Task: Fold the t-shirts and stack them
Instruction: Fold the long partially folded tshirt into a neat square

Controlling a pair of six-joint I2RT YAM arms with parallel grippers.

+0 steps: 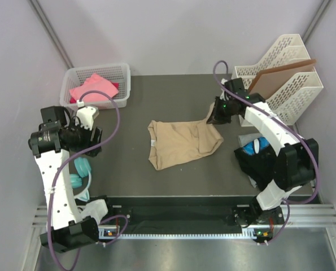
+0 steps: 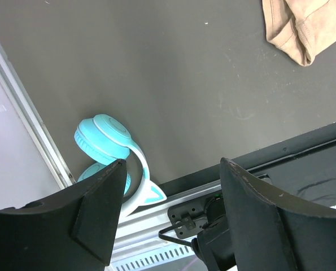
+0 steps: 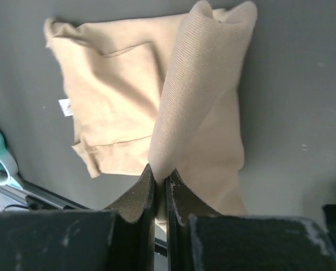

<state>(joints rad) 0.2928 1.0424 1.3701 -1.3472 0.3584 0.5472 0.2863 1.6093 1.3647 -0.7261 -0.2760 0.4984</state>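
Tan t-shirt (image 1: 182, 144) lay mostly flat at mid-table, white neck label (image 1: 153, 144) toward left side. Right gripper (image 3: 159, 182) had jaws clamped on shirt's far right edge, with fold of cloth lifted off dark table (image 1: 156, 101). Left gripper (image 2: 173, 169) hovered over table's left side, jaws wide apart, holding nothing. Teal headphones (image 2: 108, 141) lay beneath it near front rail. Pink t-shirt (image 1: 93, 89) sat in white basket (image 1: 124, 72) at far left corner.

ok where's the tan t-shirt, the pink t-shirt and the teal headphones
tan t-shirt (image 1: 178, 145), top view, middle of its flat body
pink t-shirt (image 1: 92, 89), top view, its top fold
teal headphones (image 2: 107, 135), left wrist view, upper ear cup
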